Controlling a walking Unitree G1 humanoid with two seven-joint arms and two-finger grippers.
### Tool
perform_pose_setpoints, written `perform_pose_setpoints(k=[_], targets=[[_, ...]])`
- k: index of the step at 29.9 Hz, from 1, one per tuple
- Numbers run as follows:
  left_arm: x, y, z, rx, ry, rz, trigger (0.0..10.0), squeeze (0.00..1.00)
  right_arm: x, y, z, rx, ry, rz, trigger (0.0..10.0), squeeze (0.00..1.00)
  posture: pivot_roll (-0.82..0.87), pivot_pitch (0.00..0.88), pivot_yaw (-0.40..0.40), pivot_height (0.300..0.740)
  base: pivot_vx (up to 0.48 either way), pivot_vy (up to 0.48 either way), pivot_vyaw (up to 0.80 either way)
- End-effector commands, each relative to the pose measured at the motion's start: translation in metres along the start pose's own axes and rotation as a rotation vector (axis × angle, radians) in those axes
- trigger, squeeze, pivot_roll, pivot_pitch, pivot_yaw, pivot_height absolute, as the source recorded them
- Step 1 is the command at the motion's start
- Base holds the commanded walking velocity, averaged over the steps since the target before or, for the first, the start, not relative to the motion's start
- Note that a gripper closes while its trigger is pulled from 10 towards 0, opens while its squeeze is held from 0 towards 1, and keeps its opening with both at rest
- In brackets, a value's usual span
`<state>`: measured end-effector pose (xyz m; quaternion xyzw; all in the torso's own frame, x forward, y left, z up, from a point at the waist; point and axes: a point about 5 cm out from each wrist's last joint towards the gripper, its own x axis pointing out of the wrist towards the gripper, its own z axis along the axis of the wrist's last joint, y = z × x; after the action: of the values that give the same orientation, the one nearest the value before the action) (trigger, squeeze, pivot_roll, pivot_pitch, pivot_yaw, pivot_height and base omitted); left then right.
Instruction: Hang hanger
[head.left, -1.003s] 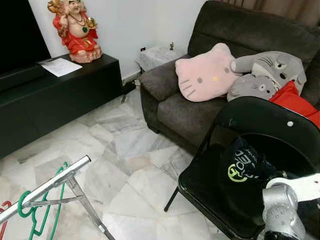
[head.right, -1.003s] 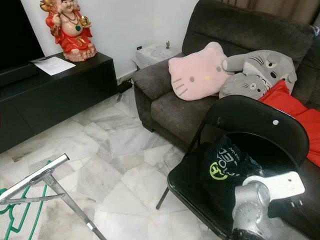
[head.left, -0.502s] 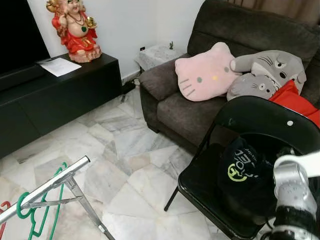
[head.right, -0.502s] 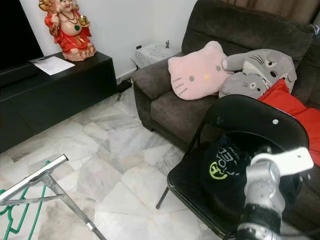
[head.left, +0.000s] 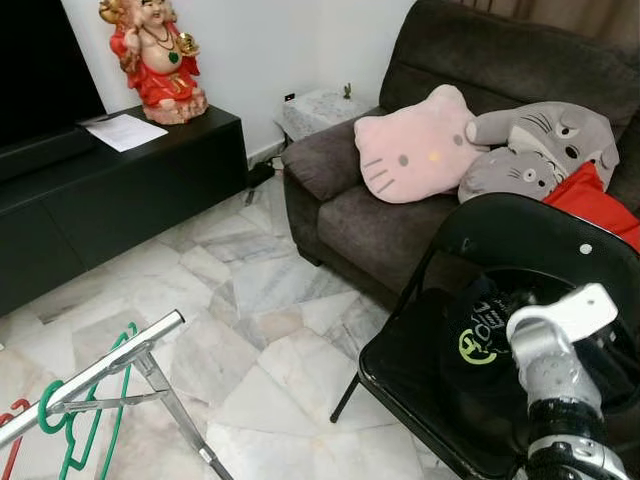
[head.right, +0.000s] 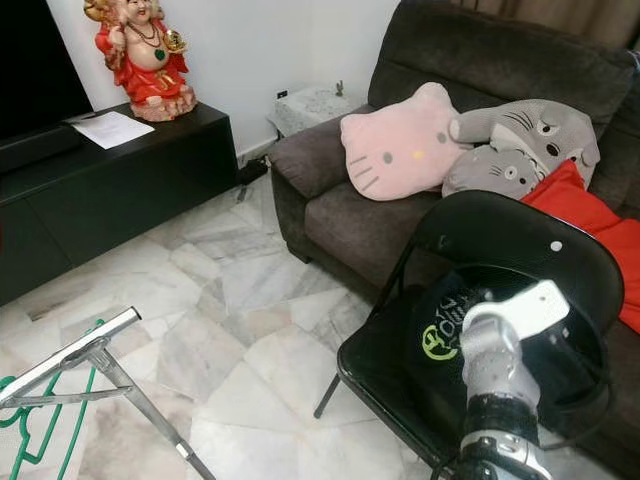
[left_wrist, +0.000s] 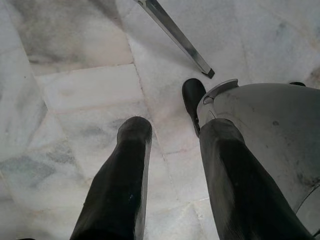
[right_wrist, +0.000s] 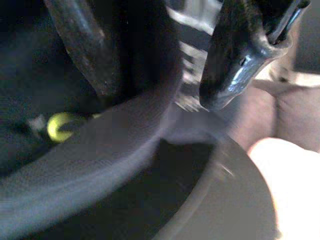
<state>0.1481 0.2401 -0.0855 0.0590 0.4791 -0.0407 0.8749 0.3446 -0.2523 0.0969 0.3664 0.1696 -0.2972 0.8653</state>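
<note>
In the left eye view, you are looking at a black folding chair (head.left: 520, 240) standing in front of the dark sofa (head.left: 400, 200). A black garment (head.left: 480, 345) with a yellow-green logo is lying on the chair's seat, and the right arm (head.left: 550, 380) is reaching over it. A silver rack (head.left: 100, 370) is standing well apart from the chair, with a green hanger (head.left: 75, 420) and a red hanger (head.left: 10, 430) hanging from its rail.

In the right eye view, you are seeing the same chair, with the pink cushion (head.right: 395, 145) and 2 grey plush toys (head.right: 520, 140) sitting on the sofa behind it.

In the left wrist view, the left gripper (left_wrist: 175, 130) is hanging over the marble floor (left_wrist: 75, 75), its jaws standing apart and empty.

In the right wrist view, the right gripper (right_wrist: 155, 80) is sitting just above the garment, blurred, its jaws apart.
</note>
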Motion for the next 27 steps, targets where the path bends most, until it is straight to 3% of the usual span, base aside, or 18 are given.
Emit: perform_pose_setpoints(k=[1,10,13,14,15,16,27], targets=[[-0.001,-0.001,-0.007,0.005,0.035,-0.007,10.0,0.00,0.001,-0.005,-0.004,-0.015,0.010,-0.016,10.0,0.00,-0.01,0.055,-0.001,0.740,0.000,0.000,0.00],[-0.001,-0.002,-0.008,0.003,0.040,-0.015,10.0,0.00,-0.004,-0.001,-0.006,-0.210,-0.029,0.049,10.0,0.00,-0.01,0.055,-0.005,0.740,0.000,0.000,0.00],[-0.001,-0.002,-0.008,0.001,0.040,-0.016,10.0,0.00,-0.007,-0.004,-0.004,-0.042,-0.007,0.030,10.0,0.00,-0.01,0.055,-0.006,0.740,0.000,0.000,0.00],[-0.001,-0.002,-0.008,0.001,0.040,-0.016,10.0,0.00,-0.007,-0.004,-0.004,-0.042,-0.007,0.030,10.0,0.00,-0.01,0.055,-0.006,0.740,0.000,0.000,0.00],[-0.001,-0.002,-0.009,0.001,0.041,-0.017,10.0,0.00,-0.011,-0.003,-0.001,0.094,-0.005,0.033,10.0,0.00,-0.02,0.056,-0.007,0.740,0.000,0.000,0.00],[-0.001,-0.002,-0.009,0.001,0.042,-0.017,10.0,0.00,-0.013,-0.003,0.000,0.128,-0.009,0.031,10.0,0.00,-0.02,0.055,-0.007,0.740,0.000,0.000,0.00],[-0.002,-0.003,-0.010,0.001,0.046,-0.023,10.0,0.00,-0.040,-0.009,0.009,0.234,-0.037,-0.021,10.0,0.00,-0.02,0.052,-0.011,0.740,0.000,0.000,0.00]])
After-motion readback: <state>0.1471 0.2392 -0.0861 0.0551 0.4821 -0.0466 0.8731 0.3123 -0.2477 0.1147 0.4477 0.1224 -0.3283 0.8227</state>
